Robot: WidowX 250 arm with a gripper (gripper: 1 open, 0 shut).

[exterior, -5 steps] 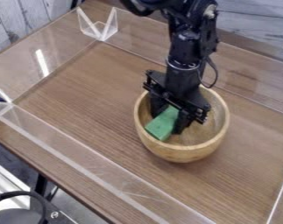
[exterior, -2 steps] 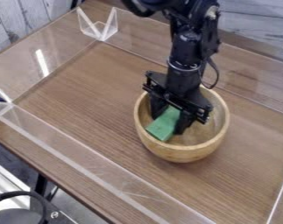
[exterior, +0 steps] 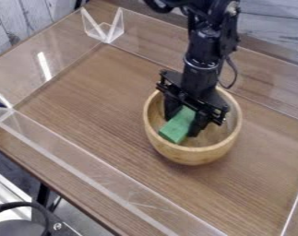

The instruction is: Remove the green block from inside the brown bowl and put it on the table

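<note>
The brown bowl [exterior: 160, 140] stands on the table [exterior: 89, 101] right of centre. Inside it, the green block [exterior: 178, 127] leans tilted, its upper end between the black fingers. My gripper [exterior: 192, 111] points straight down into the bowl from above and is shut on the block's upper end. The block's lower end is near the bowl's left inner wall; I cannot tell whether it still touches the bottom.
Low clear acrylic walls [exterior: 28, 129] run along the table's edges. A clear acrylic bracket [exterior: 104, 26] stands at the far left corner. Bare wood lies to the left and in front of the bowl.
The arm and gripper have shifted slightly to the right, and the green block has come a little up and right with them inside the bowl. The bowl has shifted slightly back.
</note>
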